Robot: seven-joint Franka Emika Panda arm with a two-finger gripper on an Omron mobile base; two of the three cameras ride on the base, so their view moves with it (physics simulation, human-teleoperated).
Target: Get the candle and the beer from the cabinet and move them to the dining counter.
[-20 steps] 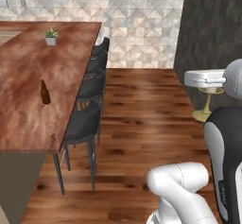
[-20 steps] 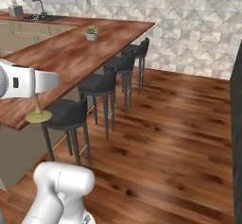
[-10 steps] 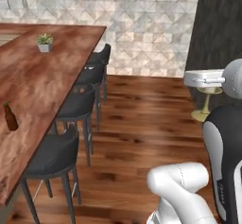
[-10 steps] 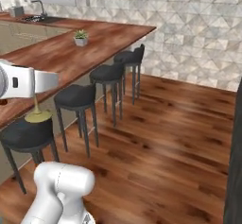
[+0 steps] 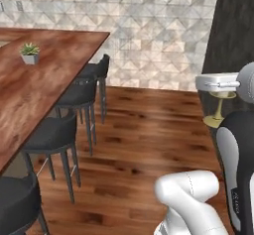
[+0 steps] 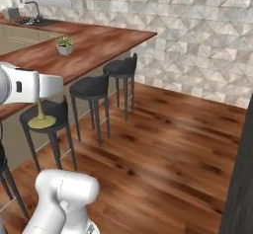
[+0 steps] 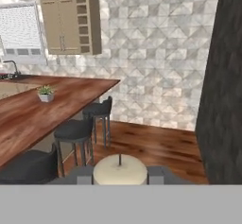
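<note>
My gripper (image 7: 119, 173) is shut on the candle (image 7: 119, 168), whose white top and wick sit between the two fingertips in the hand view. In the left base view the candle's brass holder (image 5: 219, 111) hangs under the hand (image 5: 218, 84) at the right, above the wood floor. Seen from the right base, the brass foot (image 6: 42, 122) hangs below the hand at the left, in front of a stool. The dining counter (image 5: 44, 85) (image 6: 94, 45) (image 7: 42, 119) stretches to the left, apart from the candle. A beige wall cabinet (image 7: 68, 24) hangs at the back. The beer is out of view.
Black round stools (image 5: 74, 96) (image 6: 90, 87) line the counter's near edge. A small potted plant (image 5: 30, 53) (image 6: 64, 45) stands on the counter. A tall dark panel (image 5: 233, 30) (image 7: 222, 76) rises on the right. Open wood floor (image 6: 168, 144) lies between it and the stools.
The base has moved, so the whole scene has shifted: the counter slid left and its beer bottle left the left base view. The candle stays in the gripper.
</note>
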